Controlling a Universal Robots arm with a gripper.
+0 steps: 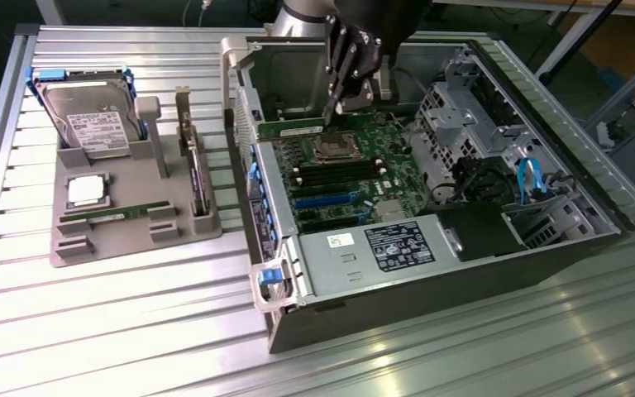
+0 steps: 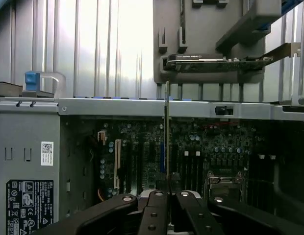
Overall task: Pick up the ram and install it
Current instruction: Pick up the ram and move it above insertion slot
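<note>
Pincer point(image 2: 167, 194) clamped on the ram point(image 2: 166, 137) above open computer case point(image 1: 582, 241) on ribbed metal table point(image 1: 130, 331).

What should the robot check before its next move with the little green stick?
1. Stick gripped: ok. The thin green ram stick is pinched in the shut black jaws.
2. Over the computer: ok. It hangs above the green motherboard inside the open black computer case.
3. Pushed into a slot: not ok. It is in the air, not in the long black slots.
4. Lined up with a slot: cannot tell.
5. Spare stick safe: ok. The other green ram stick lies in the grey plastic tray.
</note>
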